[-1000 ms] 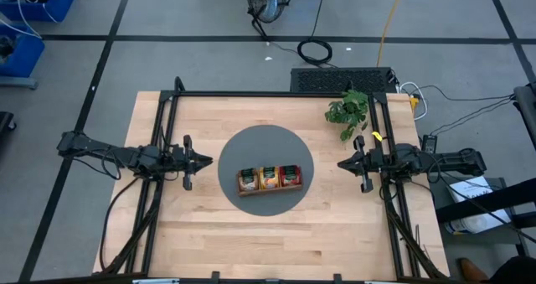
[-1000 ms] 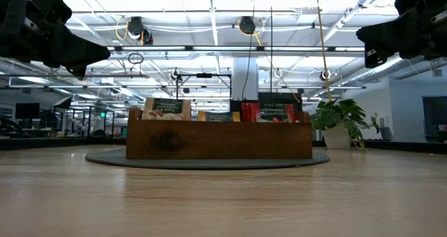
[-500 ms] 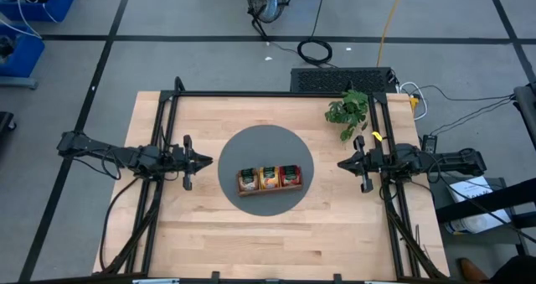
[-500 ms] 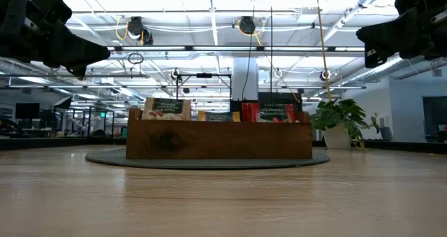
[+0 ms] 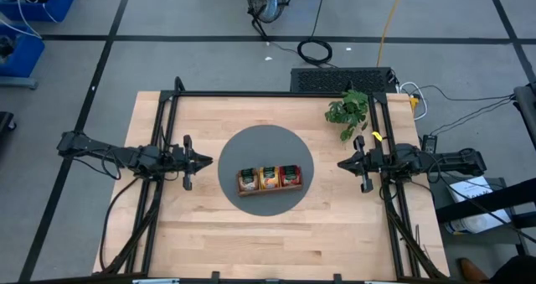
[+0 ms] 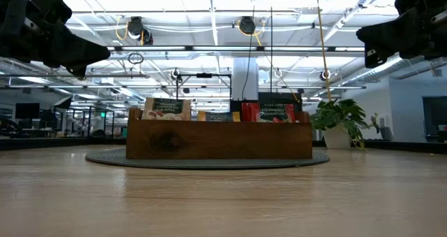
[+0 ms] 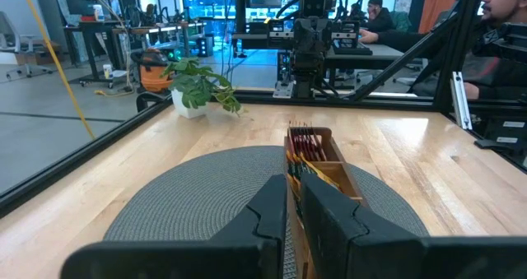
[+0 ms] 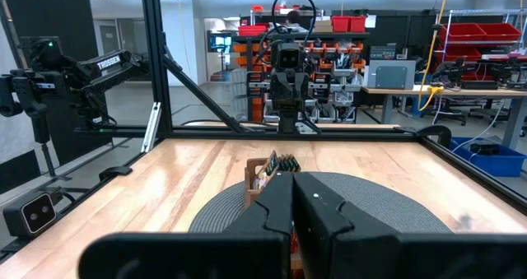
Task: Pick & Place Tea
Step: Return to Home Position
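No motion; 3 tea stacks (image 5: 269,178)

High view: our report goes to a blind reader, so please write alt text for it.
A brown wooden three-compartment tray on a round dark grey mat holds tea packets: beige-brown, orange-yellow, red, left to right. The left gripper and right gripper hang at either side of the mat, empty; a small green plant stands near the right gripper.

Both arms reach level toward the middle from opposite sides, left gripper (image 5: 206,160) and right gripper (image 5: 341,162) facing each other well apart, hovering high, left fingers (image 7: 268,209) slightly open, right fingers (image 8: 276,203) closed together.
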